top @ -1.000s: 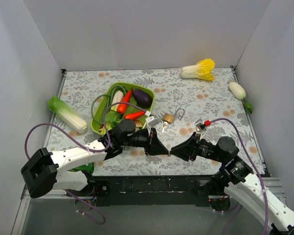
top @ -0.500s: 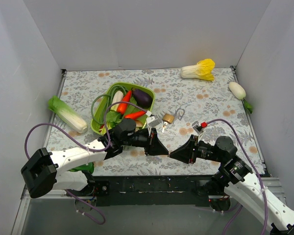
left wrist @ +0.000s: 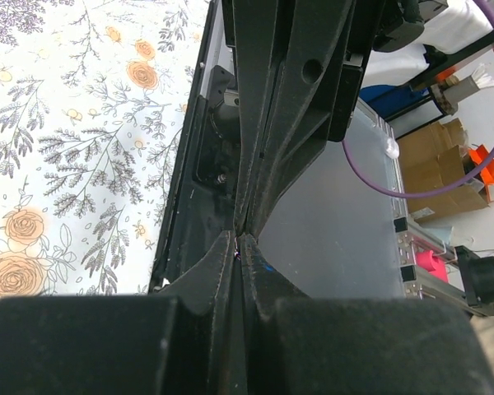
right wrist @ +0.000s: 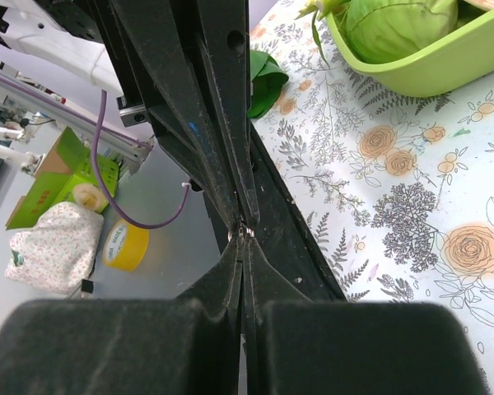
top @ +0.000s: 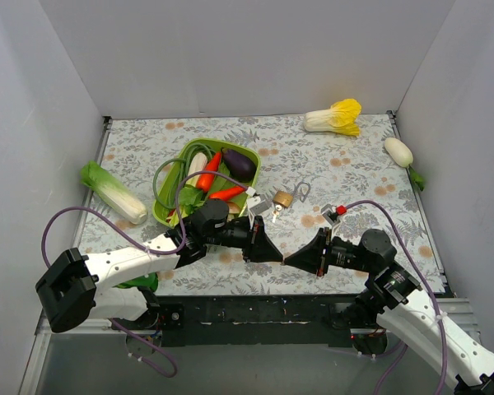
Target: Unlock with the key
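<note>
Top view: the left gripper (top: 277, 257) and right gripper (top: 291, 261) are seen tip to tip above the near part of the table (top: 354, 156), each clenched down to a point. A small silvery piece is seen lying on the cloth just beside the brass padlock (top: 283, 199), on its near-left side and apart from both grippers (too small for its orientation to be made out). The padlock is placed near the green basket (top: 249, 153), with its shackle turned to the right. Left wrist: the left gripper's own fingers (left wrist: 214, 271) are pressed together with only a hairline seam between them, and the right gripper (left wrist: 241, 230) is met nose to nose. A tiny speck is seen at the contact point, but what it is cannot be told. Right wrist: the same contact is seen from the other side. The right fingers (right wrist: 222, 280) are closed flat and touched at the tips by the left gripper (right wrist: 242, 220), with nothing identifiable clamped. Judgement: the pick-up step is done, the key is taken as the small thing held between the tips, being passed from the left gripper to the right, and the lock as untouched. For the next move, the left gripper must be opened and the tips parted, with the key kept in the right gripper. The padlock body should be pinned by the other, and the key's bow pinched thin and flat so the blade is left free for the keyway.
</note>
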